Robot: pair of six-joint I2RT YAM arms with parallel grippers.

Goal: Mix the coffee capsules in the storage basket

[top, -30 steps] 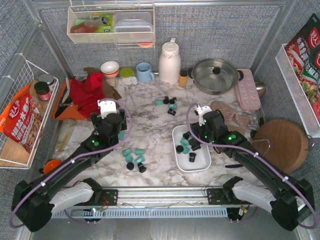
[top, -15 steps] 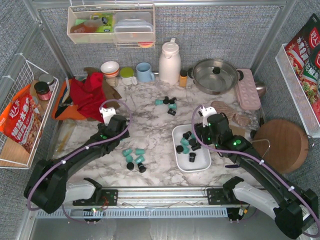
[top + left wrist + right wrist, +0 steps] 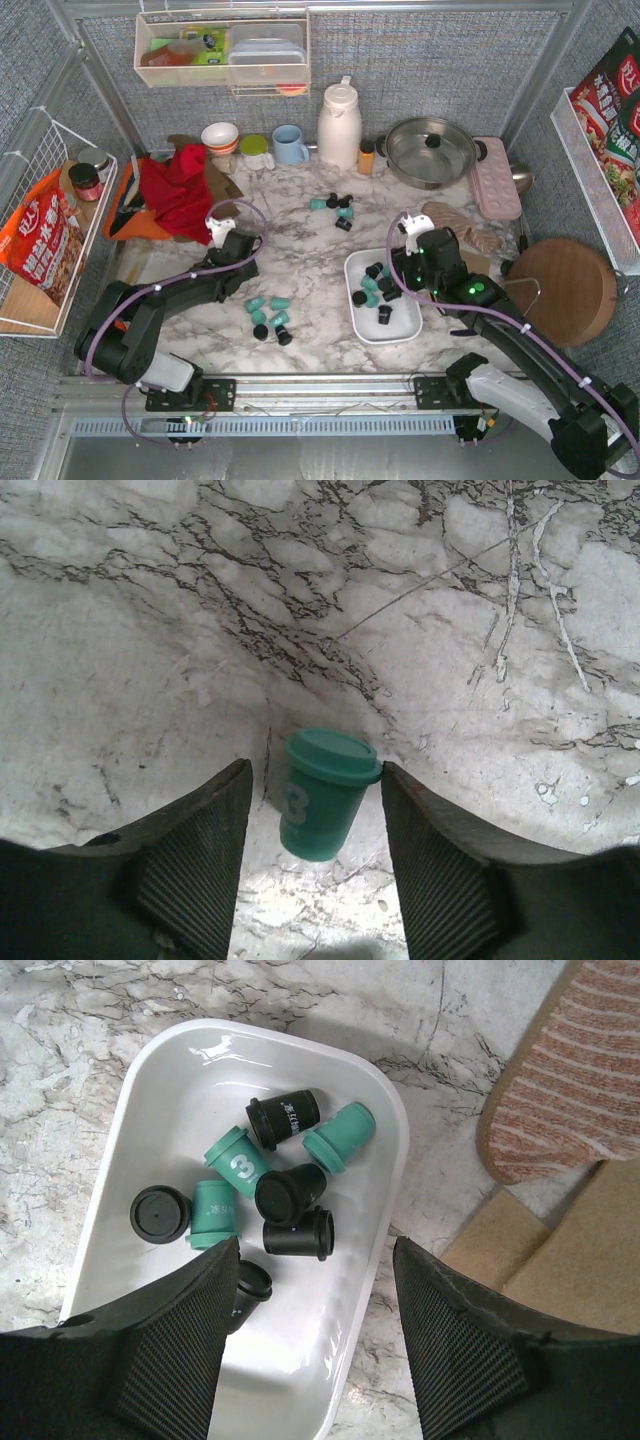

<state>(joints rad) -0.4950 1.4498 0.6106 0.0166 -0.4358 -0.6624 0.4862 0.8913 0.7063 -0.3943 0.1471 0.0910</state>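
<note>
Left tool (image 3: pixel 315 778): partly open, nothing gripped. One teal cup-shaped plastic capsule (image 3: pixel 322 798) is straddled, long axis pointing away from the wrist, lid end outward, on the marble tabletop (image 3: pixel 150 630) left of the white shallow plastic basket (image 3: pixel 290 1360). Right tool (image 3: pixel 315 1250): open, empty, above that basket.

teal capsule (image 3: pixel 232 1163) in storage basket (image 3: pixel 392 1130): white "3" | second teal capsule (image 3: pixel 322 795) on surface (image 3: pixel 150 630): "3" | black capsule (image 3: pixel 285 1118): white print, illegible | orange bag (image 3: pixel 45 245), red boxes (image 3: pixel 615 100): Chinese characters, unreadable

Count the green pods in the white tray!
3 in the tray: teal pod marked 3 in the middle, second teal pod nearer the camera, third teal pod toward the right wall. The right gripper may hide more.
</note>
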